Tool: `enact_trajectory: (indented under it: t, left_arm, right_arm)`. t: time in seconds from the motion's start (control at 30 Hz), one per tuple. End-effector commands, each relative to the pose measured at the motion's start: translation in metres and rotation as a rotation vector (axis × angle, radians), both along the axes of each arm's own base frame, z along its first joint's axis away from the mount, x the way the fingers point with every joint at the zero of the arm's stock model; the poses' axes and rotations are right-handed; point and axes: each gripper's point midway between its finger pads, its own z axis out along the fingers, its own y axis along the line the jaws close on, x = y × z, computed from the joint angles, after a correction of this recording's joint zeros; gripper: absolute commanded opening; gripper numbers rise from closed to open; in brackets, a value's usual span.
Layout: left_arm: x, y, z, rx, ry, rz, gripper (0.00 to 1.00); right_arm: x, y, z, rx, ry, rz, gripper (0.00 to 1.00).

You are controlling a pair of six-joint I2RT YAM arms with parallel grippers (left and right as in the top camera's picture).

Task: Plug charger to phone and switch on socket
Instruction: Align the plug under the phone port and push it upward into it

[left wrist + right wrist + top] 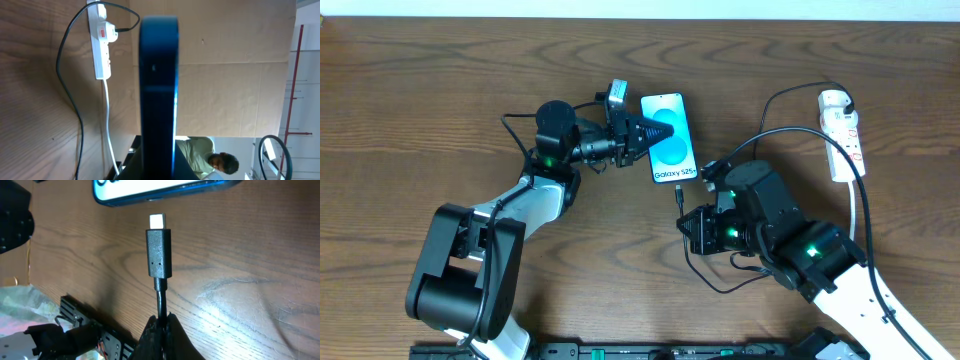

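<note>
Left gripper (653, 132) is clamped on the phone (672, 158) by a long edge. Slim phone, mid-table, blue screen up, dark "Galaxy S25" text. Right gripper (160, 327) is pinched tight on the charger (159, 252) cable. Black plug with silver tip points at the phone's bottom edge, small gap, not inserted. White socket (842, 135) with red markings lies far right.

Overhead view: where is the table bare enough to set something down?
Bare: table left of the left gripper, and the far strip beyond the phone. Crowded: centre, where the right gripper holds the charger near the phone; its cable loops beside the socket.
</note>
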Motion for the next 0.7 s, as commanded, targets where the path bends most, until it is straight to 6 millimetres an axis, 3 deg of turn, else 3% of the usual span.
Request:
enact_trajectory:
  t: [0.0,0.67]
  left_arm:
    - [0.0010,-0.0001,0.0183,-0.018,-0.049,-0.016,0.08]
    - [-0.0037,-0.0008,0.0179,-0.008,-0.102,-0.043,0.07]
  right_arm:
    - [0.0029,0.0040,0.0052,0.018,0.011,0.000,0.01]
    - [0.0040,0.0046,0.0059,0.018,0.000,0.005,0.01]
